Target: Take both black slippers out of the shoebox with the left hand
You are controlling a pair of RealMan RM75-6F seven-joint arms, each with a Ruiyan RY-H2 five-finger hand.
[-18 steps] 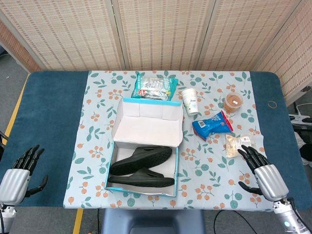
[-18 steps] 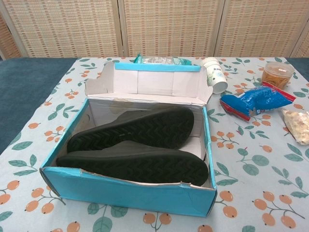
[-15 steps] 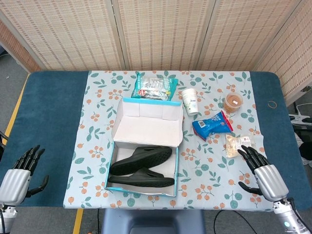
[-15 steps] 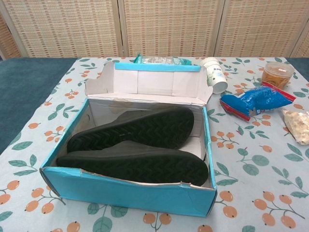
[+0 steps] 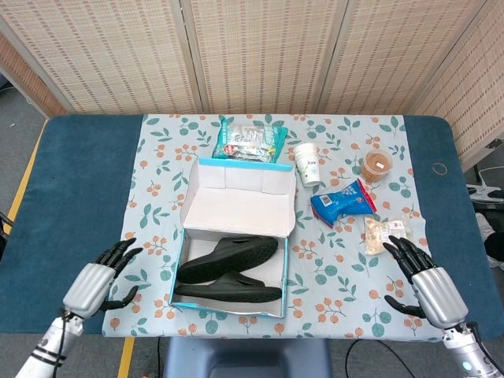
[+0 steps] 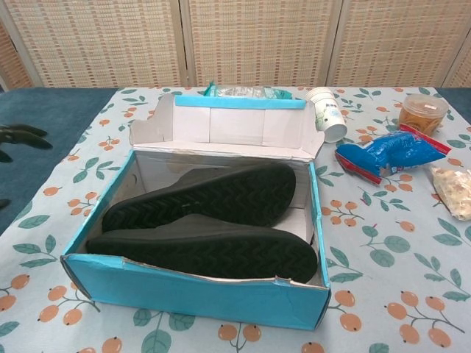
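The bench (image 5: 71, 181) is covered in dark blue fabric, and a white cloth (image 5: 157, 189) printed with leaves and orange berries runs across its middle. Behind it stand woven reed screens (image 5: 260, 47) in pale frames; grey floor and a yellow line show past the bench's left end.

The left hand (image 5: 98, 281) hovers open and empty over the cloth's near left edge, fingers spread toward the shoebox (image 5: 233, 236). Only its dark fingertips (image 6: 22, 134) reach the chest view. The box sits just right of that hand, apart from it, lid flap propped up at the back. Both slippers (image 5: 228, 270) lie inside on their sides, one stacked against the other, ribbed soles (image 6: 206, 220) facing the near wall.

The right hand (image 5: 425, 282) is also open and holds nothing, fingers fanned over the cloth's near right corner, well right of the box. Just beyond its fingertips lies a clear snack packet (image 5: 384, 235). Farther beyond it are a blue bag (image 5: 343, 202), a paper cup (image 5: 307, 163) and a brown tub (image 5: 377, 164). A green-edged packet (image 5: 250, 140) lies behind the box.
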